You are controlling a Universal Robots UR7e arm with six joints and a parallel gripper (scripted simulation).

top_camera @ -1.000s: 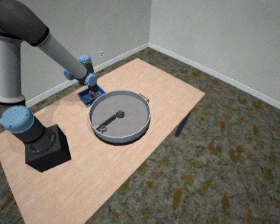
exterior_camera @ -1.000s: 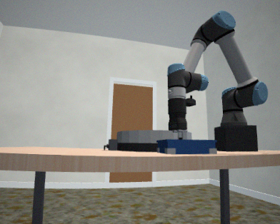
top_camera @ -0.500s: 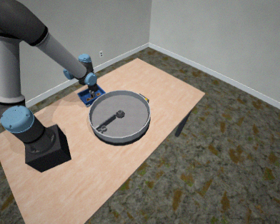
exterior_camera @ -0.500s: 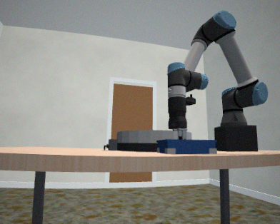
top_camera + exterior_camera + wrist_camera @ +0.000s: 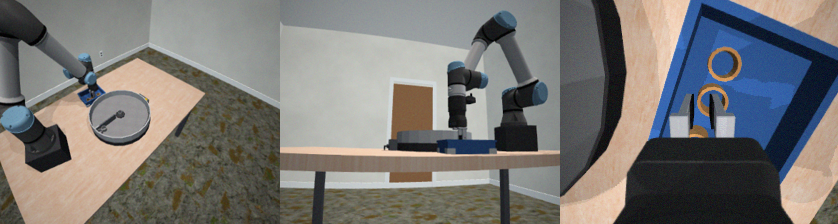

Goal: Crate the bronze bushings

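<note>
The blue crate (image 5: 83, 99) (image 5: 469, 147) (image 5: 760, 117) holds three bronze bushings. One bronze bushing (image 5: 725, 47) lies apart from the fingers, a second bushing (image 5: 712, 86) lies under the fingertips, and a third bushing (image 5: 697, 129) is partly hidden by the gripper body. My gripper (image 5: 91, 95) (image 5: 462, 137) (image 5: 701, 104) reaches down into the crate. Its fingers stand partly open, with a gap and nothing gripped between them. The turning table (image 5: 137, 110) (image 5: 433, 136) carries grey steel bushings (image 5: 102, 129) near its rim, beside the dark bar.
The turning table's wall stands close beside the crate; its dark side (image 5: 614, 65) shows at the left of the wrist view. The dark bar (image 5: 107, 122) runs from the central hub (image 5: 120, 114) toward the rim. The arm's black base block (image 5: 48, 153) (image 5: 516, 138) stands on the wooden table.
</note>
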